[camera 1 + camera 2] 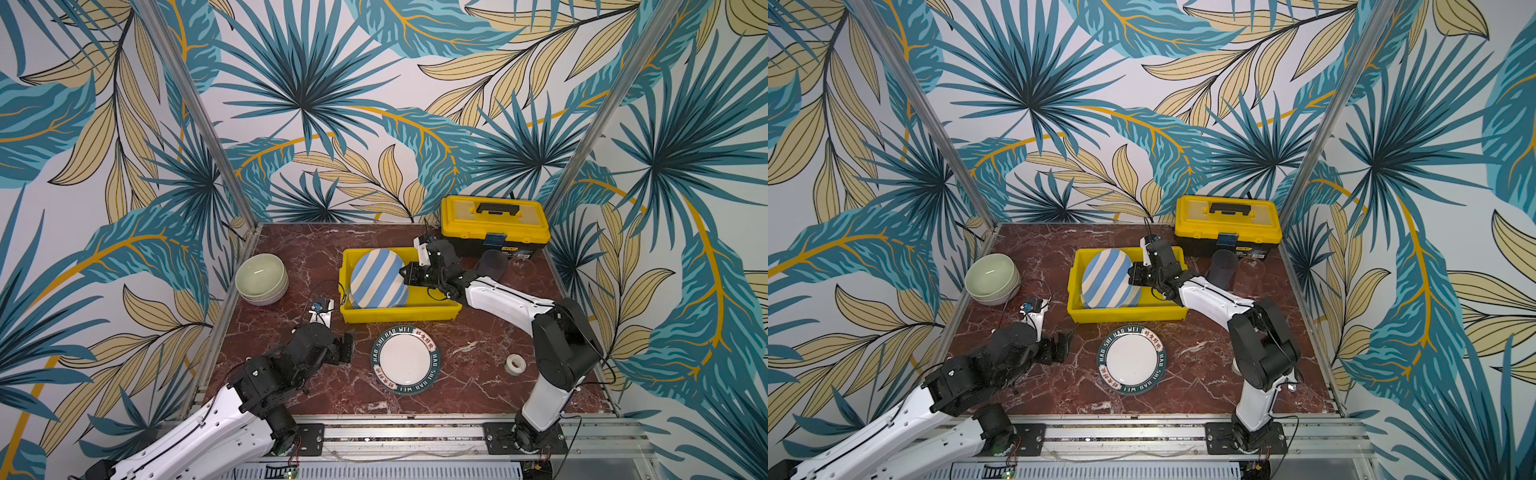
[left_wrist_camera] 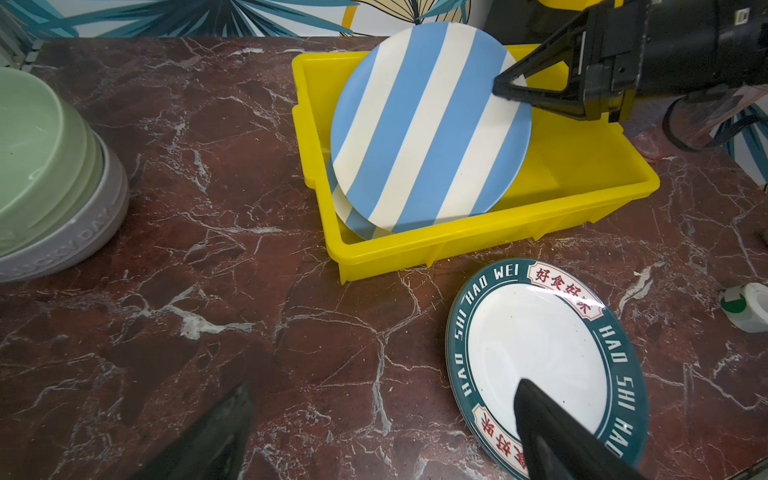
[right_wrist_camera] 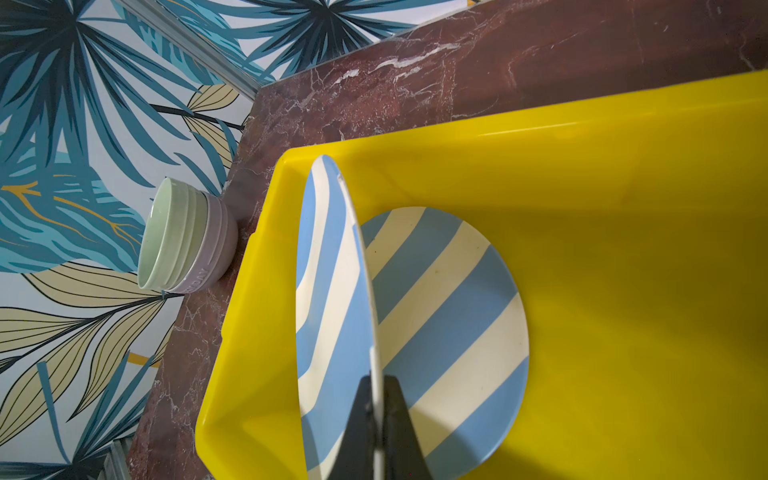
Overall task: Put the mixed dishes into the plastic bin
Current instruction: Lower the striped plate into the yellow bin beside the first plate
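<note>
My right gripper (image 2: 503, 88) is clenched on the rim of a striped plate (image 2: 432, 124), tilted, I judge, to slide onto the second striped plate (image 3: 449, 311) lying flat in the yellow bin (image 2: 457, 245); my left gripper (image 2: 384, 388) hangs released near the lettered plate (image 1: 405, 359); count: two striped plates, one lettered, two tumblers (image 1: 492, 264), one bowl stack (image 1: 261, 276).

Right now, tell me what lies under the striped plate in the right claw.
A second striped plate lies flat in the bin, beneath the tilted held plate. Anything under that lower plate is covered.
</note>
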Motion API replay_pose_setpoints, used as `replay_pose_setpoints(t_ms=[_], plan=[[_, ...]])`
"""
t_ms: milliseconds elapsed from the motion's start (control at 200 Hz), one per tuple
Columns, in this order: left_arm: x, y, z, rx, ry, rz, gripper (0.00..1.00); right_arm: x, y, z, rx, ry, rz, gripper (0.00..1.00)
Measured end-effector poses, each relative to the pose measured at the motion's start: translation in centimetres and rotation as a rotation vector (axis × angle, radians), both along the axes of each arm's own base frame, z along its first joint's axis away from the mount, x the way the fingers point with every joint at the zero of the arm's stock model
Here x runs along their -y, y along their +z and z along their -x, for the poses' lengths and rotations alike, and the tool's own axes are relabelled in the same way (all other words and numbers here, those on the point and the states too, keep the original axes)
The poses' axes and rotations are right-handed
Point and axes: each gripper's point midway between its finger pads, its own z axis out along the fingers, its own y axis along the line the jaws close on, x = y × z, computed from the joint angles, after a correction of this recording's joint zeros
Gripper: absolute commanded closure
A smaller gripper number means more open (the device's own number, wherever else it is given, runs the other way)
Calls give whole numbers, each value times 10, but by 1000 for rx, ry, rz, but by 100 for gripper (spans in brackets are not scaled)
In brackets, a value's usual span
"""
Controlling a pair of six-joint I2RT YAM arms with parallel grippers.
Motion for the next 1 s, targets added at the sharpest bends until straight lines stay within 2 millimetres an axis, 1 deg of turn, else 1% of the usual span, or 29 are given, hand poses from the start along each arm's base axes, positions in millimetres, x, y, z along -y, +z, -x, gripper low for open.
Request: replay_pose_setpoints(t_ms=[185, 431, 626, 911, 1001], plan=[[-1, -1, 0, 1, 5, -5, 2, -1, -14, -3, -30, -2, -5, 100], [-1, -1, 0, 2, 6, -6, 2, -3, -18, -4, -45, 1, -24, 100], [-1, -1, 0, 1, 5, -6, 2, -3, -24, -5, -59, 1, -30, 94], [-1, -1, 0, 1, 6, -6, 2, -2, -28, -7, -72, 1, -36, 92], [-1, -1, 0, 1, 6, -6, 2, -2, -28, -7, -73, 2, -42, 90]])
